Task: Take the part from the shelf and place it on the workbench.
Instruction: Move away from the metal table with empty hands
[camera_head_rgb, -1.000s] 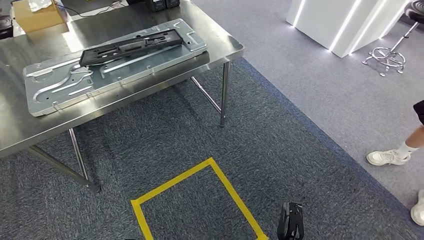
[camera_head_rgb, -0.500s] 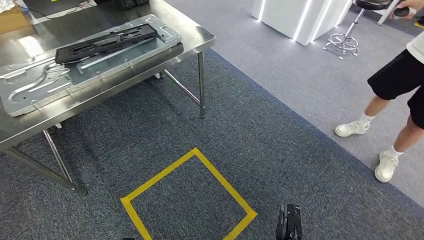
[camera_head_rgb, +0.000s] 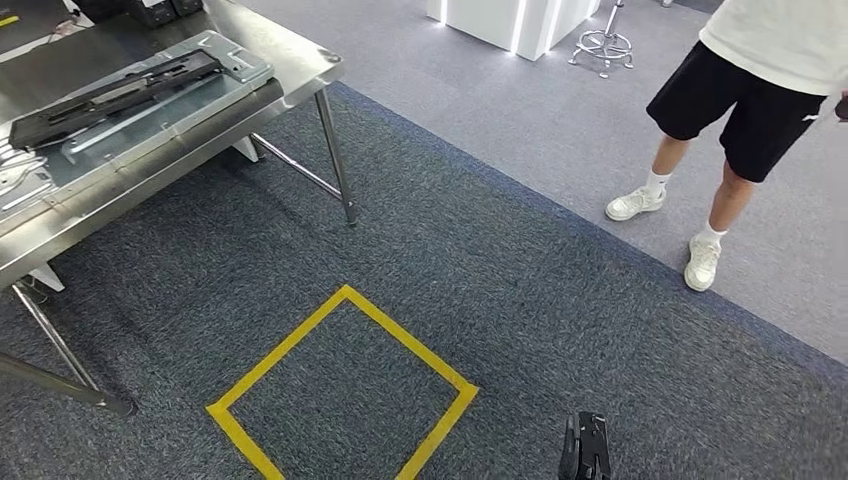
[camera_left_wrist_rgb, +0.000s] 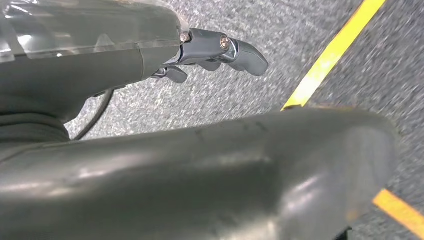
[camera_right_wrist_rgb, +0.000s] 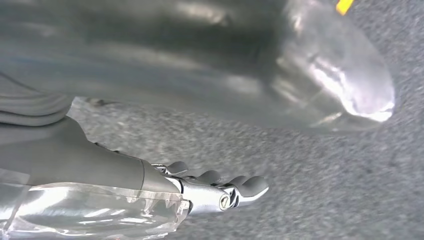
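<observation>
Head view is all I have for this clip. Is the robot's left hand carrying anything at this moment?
Observer: No. In the left wrist view the left hand hangs over grey carpet with nothing in its fingers.
Operator: And the right hand?
Observer: The right hand holds nothing either. Its fingers lie stretched out side by side above the carpet.
Operator: Anything on the floor near the left hand?
Observer: A strip of yellow tape crosses the carpet just beyond its fingertips.
</observation>
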